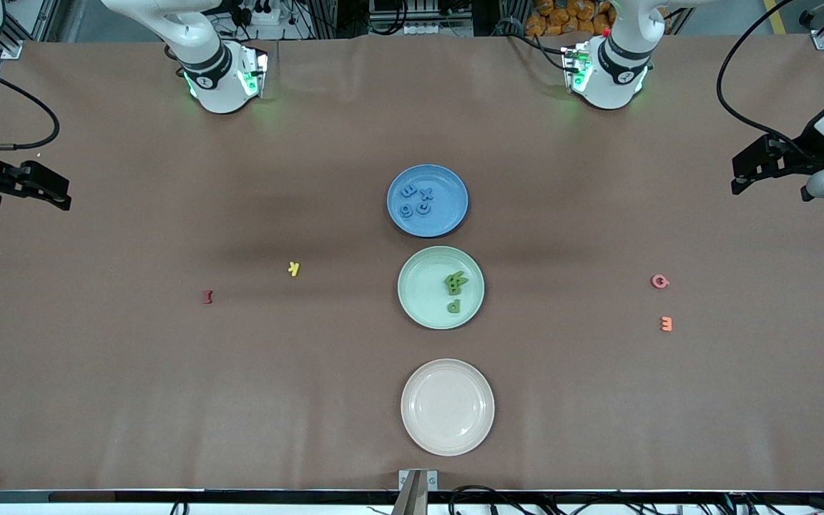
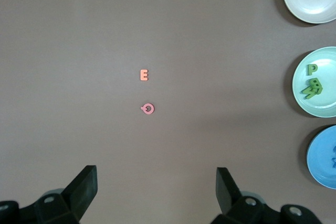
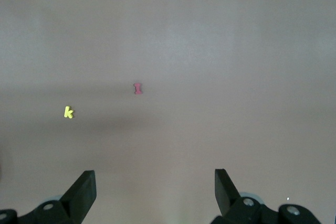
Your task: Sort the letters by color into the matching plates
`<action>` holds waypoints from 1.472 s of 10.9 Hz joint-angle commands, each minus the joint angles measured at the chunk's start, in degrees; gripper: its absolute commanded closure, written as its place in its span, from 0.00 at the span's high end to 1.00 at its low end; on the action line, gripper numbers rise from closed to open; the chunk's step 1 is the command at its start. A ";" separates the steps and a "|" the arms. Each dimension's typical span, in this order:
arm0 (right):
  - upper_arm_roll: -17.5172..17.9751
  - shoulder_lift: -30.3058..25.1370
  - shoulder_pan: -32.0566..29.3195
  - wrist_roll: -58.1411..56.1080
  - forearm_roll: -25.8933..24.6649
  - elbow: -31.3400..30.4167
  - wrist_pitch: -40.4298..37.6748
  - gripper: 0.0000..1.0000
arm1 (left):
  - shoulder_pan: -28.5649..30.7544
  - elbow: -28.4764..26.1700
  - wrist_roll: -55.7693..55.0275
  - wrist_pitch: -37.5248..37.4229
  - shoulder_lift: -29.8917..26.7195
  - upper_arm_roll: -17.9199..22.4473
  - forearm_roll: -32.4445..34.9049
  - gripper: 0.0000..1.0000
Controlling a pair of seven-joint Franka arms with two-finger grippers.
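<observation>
From my remote station: four blue letters (image 1: pixel 415 200) lie in the blue plate (image 1: pixel 448 218), green letters (image 1: pixel 455 290) in the mint-green plate (image 1: pixel 419 304) at its six o'clock. Left gripper (image 1: pixel 741 175) and right gripper (image 1: pixel 61 193) wait over the table's ends, fingers spread, holding nothing.

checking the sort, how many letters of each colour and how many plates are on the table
blue letters: 4, in the blue plate
green letters: at least 3 visible, partly piled, in the green plate
yellow letter: 1
dark red letter: 1
pink letter: 1
orange letter: 1
plates: 3, counting the cream plate
total: at least 14
</observation>
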 commanded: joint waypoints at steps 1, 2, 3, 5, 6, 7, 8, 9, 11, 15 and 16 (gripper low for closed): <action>-0.21 -1.10 -0.16 0.45 1.17 -1.00 0.40 1.00 | 0.42 1.33 -0.61 -1.67 0.40 -0.39 1.56 1.00; -0.21 -1.02 -0.07 0.01 1.34 -1.00 0.57 1.00 | 0.42 1.33 -0.52 -1.67 0.40 -0.39 1.56 1.00; -0.13 -1.01 -0.07 -0.34 2.21 -1.00 0.75 1.00 | 0.42 1.33 -0.52 -1.67 0.40 -0.39 1.47 1.00; -0.21 -1.01 -0.33 -0.61 6.17 -1.00 0.84 1.00 | 0.33 1.33 -0.61 -1.67 0.40 -0.39 1.47 1.00; -0.21 -1.01 -0.25 -0.61 6.26 -1.00 0.84 1.00 | 0.15 1.33 -0.70 -1.67 0.49 -0.39 1.55 1.00; -0.21 -1.01 -0.25 -0.61 6.27 -1.00 0.84 1.00 | 0.24 1.33 -0.61 -1.67 0.49 -0.39 1.56 1.00; -0.21 -1.01 -0.33 -0.61 6.27 -1.00 0.93 1.00 | 0.24 1.33 -0.70 -1.67 0.49 -0.39 1.56 1.00; -0.21 -0.93 -0.25 -0.61 6.27 -1.00 1.10 1.00 | 0.24 1.33 -0.61 -1.67 0.49 -0.39 1.56 1.00; -0.21 -0.93 -0.34 -0.61 6.27 -1.00 1.10 1.00 | 0.42 1.33 -0.52 -1.67 0.40 -0.39 1.21 1.00; -0.22 -0.93 -0.34 -0.61 6.27 -1.00 1.10 1.00 | 0.42 1.33 -0.17 -1.67 0.40 -0.39 0.86 1.00; -0.21 -0.84 -0.34 -0.61 6.27 -1.00 1.10 1.00 | 0.42 1.33 -0.34 -1.67 0.40 -0.39 0.77 1.00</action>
